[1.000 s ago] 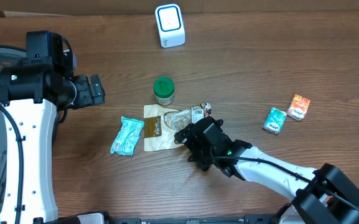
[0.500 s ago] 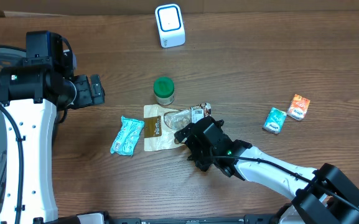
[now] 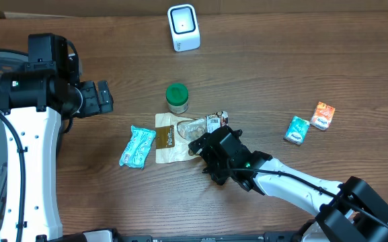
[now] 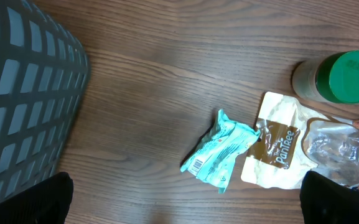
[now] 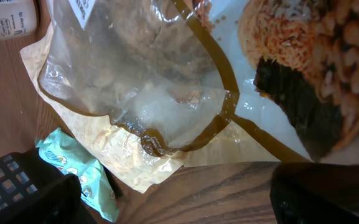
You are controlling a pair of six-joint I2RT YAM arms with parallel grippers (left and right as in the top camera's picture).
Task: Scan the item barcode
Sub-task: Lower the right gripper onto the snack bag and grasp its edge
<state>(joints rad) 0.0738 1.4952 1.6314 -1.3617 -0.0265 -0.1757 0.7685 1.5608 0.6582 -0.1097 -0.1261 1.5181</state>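
Left gripper [image 3: 106, 98] and right gripper [image 3: 202, 158] spread wide; right one covers pouch [image 3: 169, 140] edge

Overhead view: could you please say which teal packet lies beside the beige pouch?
The crumpled teal packet at left; the other teal packet lies far right, beside the orange packet.

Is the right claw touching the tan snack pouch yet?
Cannot tell. Overhead, the open right claw overlaps the end of the tan snack pouch. The right wrist view shows the pouch just ahead of blurred fingers, with no visible contact.
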